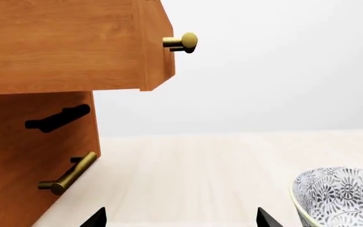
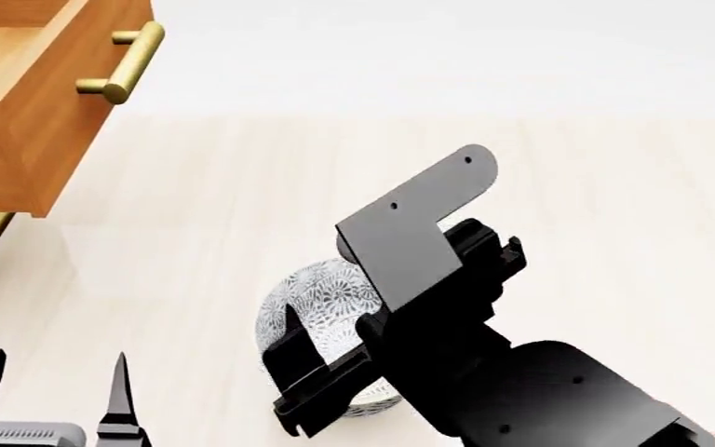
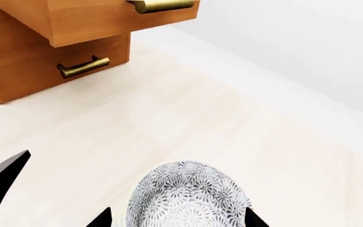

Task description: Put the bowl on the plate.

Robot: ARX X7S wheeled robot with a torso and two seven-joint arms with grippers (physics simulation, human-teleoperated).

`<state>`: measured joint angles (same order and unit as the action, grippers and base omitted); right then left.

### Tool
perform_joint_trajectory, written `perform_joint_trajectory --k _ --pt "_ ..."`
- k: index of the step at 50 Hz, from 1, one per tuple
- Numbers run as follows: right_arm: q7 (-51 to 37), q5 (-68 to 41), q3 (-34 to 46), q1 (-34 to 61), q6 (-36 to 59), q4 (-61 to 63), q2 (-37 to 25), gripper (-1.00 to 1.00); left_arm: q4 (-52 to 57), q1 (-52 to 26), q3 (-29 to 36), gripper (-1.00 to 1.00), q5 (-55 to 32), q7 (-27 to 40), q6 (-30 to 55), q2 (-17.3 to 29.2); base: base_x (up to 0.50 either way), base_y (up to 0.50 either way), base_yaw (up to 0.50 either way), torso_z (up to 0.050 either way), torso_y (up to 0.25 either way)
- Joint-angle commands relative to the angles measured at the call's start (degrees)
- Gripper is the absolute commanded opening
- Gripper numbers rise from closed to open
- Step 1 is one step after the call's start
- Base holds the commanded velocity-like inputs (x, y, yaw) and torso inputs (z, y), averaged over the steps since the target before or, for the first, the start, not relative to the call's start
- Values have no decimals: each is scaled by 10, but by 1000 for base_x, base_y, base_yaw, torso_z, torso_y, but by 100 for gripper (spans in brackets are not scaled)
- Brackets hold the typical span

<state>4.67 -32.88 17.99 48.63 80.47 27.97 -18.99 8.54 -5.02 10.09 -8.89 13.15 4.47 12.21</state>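
Bowl (image 3: pixel 188 198) sits between the right pincer's (image 3: pixel 178 218) spread tips, half-hidden from the head; left pincer (image 2: pixel 49 384) spread.

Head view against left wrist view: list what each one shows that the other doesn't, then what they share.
Only the head view shows the right arm, its right gripper down at the bowl, and the left gripper from above.

Only the left wrist view shows a black handle on the wooden cabinet.

Both show the cabinet, a brass bar handle, the pale tabletop and the patterned bowl. Only the head view shows the plate's edge.
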Motion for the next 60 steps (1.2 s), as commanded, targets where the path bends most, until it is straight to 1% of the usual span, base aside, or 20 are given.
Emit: perform_joint_trajectory --k 1,11,19,32,36,47,50,60 --pt "14 -6 53 33 12 -30 6 100 9 3 4 100 1 6 3 4 0 0 0 0 0" --pt "21 7 100 56 -7 -62 6 100 35 2 8 100 0 11 29 12 0 0 0 0 0" --pt "25 8 115 76 -3 -80 6 100 36 1 9 100 -1 13 29 14 0 0 0 0 0" --pt "45 20 171 104 -19 -143 11 100 36 -1 13 100 -3 17 30 18 0 0 0 0 0" --pt "58 6 174 109 -5 -153 19 100 34 -3 14 100 -3 18 30 18 0 0 0 0 0" --pt "74 -8 211 123 20 -155 22 100 34 -3 18 100 -3 22 29 20 0 0 0 0 0" --pt "78 -17 215 130 40 -157 24 100 33 -3 20 100 -3 23 28 20 0 0 0 0 0" --pt "102 -18 253 169 38 -188 16 100 39 -2 23 100 -4 27 32 23 0 0 0 0 0"
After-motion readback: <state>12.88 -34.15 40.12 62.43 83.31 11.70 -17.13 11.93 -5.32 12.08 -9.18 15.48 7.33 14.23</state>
